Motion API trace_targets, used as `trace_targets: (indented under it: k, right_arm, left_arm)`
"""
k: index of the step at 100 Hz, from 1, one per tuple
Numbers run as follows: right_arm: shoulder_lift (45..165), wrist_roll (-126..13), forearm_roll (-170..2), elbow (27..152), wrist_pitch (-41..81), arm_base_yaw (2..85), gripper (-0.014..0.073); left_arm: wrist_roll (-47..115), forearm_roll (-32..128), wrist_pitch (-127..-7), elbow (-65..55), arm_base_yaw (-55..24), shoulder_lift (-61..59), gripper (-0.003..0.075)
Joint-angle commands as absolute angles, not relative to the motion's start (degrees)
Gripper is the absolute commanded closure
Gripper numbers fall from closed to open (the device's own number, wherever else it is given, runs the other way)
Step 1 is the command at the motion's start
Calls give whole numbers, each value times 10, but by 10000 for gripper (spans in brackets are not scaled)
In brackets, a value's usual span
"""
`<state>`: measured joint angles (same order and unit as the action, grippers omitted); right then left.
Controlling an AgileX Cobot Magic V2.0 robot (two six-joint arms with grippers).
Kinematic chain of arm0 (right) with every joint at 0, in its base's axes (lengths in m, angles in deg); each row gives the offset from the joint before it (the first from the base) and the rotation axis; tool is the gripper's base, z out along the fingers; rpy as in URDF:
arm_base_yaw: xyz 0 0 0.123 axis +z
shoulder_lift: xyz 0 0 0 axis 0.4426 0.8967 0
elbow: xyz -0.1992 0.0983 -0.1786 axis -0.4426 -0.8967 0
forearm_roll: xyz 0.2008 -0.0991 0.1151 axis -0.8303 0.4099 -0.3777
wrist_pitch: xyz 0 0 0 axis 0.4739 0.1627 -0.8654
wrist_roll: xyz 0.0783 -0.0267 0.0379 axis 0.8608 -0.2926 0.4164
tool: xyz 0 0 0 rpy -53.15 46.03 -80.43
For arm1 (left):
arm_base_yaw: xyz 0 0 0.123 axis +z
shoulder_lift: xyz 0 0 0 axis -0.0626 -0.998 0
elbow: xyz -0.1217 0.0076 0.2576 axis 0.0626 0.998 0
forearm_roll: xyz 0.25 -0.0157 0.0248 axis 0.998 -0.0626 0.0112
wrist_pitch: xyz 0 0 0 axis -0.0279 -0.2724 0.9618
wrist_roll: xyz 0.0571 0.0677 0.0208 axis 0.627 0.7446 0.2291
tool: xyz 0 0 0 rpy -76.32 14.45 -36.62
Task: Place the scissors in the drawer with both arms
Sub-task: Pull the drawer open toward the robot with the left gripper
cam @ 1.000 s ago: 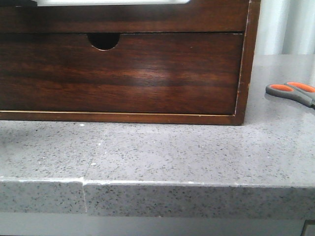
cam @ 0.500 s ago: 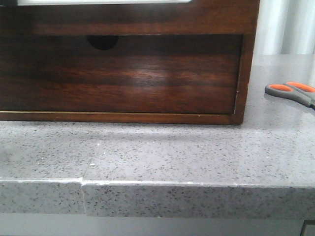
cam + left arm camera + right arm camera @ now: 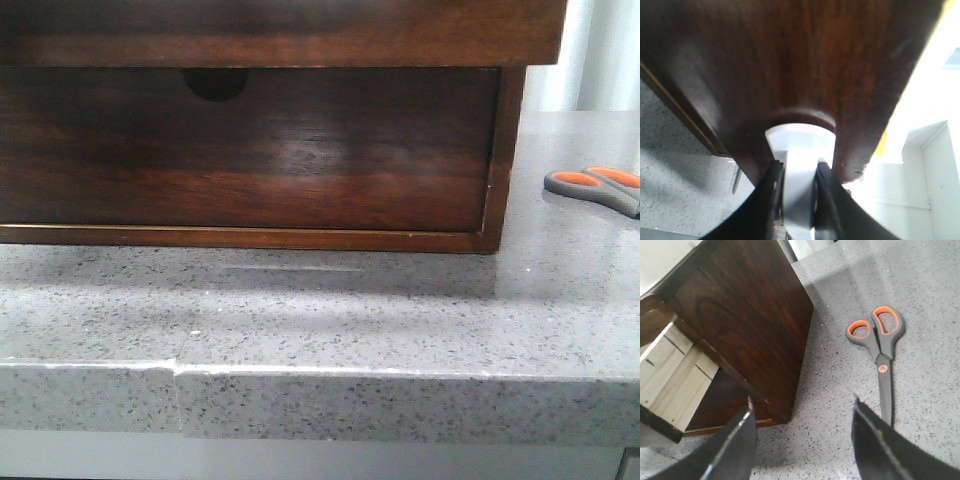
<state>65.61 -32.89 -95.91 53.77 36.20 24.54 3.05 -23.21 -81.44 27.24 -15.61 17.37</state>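
Observation:
The scissors (image 3: 595, 186), grey with orange-lined loops, lie flat on the stone counter to the right of the wooden cabinet. The right wrist view shows them whole (image 3: 880, 350). The drawer (image 3: 280, 35) is the upper one; its dark glossy front juts out toward me over the notched lower drawer (image 3: 250, 150). Its pale strip is out of view. My left gripper (image 3: 799, 167) is shut on the drawer front (image 3: 790, 60) at its finger cut-out. My right gripper (image 3: 802, 400) is open and empty above the counter, between the cabinet corner and the scissors' blades. Neither gripper shows in the front view.
The cabinet's side wall (image 3: 745, 305) stands left of the scissors. The pulled-out drawer shows a pale wooden inside (image 3: 675, 375). The grey counter (image 3: 330, 310) ends in a front edge (image 3: 330, 375) close to the camera.
The upper drawer front has slid out toward the camera. It now shades the notched drawer, and its pale strip has left the view. The scissors have not moved.

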Motion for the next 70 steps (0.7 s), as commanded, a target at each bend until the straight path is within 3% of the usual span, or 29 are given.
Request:
trace_targets:
  k: [1,13,20,25,42,49,70]
  right_arm:
    - [667,-334,-960,558,322,246,209]
    - [667,-334,-960,558,322,246,209]
    - [667,-334,-960,558,322,246,209]
    - [667,-334,-960,558,322,246,209]
    - [667,-334,-960,558,322,246,209]
    - [667,-334,-960,558,322,246,209]
    - [667,-334,-960,558,322,246,209]
  left_arm:
    - [37,-238,-845,249,-163,186,740]
    - [37,-232,-843,249,-163,186,733]
    - [37,-232,-842,249,-163,186,675]
    - [37,-232,-842,249,-163,186,596]
    - [37,-233,-840,249,-163,186,209]
    - [37,-233,-833,249,-163,187,118]
    - [37,-203,-818,249,-163,220,101]
